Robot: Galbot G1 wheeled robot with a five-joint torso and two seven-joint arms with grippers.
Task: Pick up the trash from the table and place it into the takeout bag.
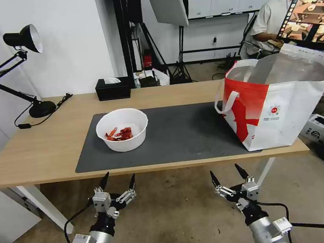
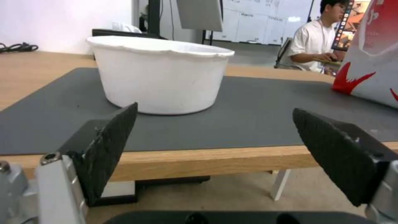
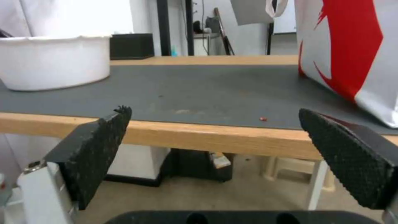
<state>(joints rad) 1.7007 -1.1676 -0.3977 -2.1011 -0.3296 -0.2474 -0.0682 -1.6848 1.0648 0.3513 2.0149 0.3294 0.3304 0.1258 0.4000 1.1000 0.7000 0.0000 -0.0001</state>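
While both arms are held just in front of the front edge of the worktop, nothing's been grabbed yet. The white bowl with red scraps in it sits on the dark mat, left of centre in the head view, and it looks like the only bit of trash on show. The takeout bag stands on the right end of the mat with its mouth open, foil lining showing, well apart from the bowl. The left pincer sits low in the frame, lower left, fingers spread wide and holding nothing; the right pincer is lower right, also spread wide and empty. What matters here: the bowl is pretty much straight ahead and up from the left pincer, while the right one is off toward the bag side. So I'd say the left arm is clearly the nearer one for the bowl. In the left wrist view the bowl sits dead ahead between the two fingers, just a bit toward one side. It's round, so no long axis to worry about; I'd guess a rim grab is the way in.
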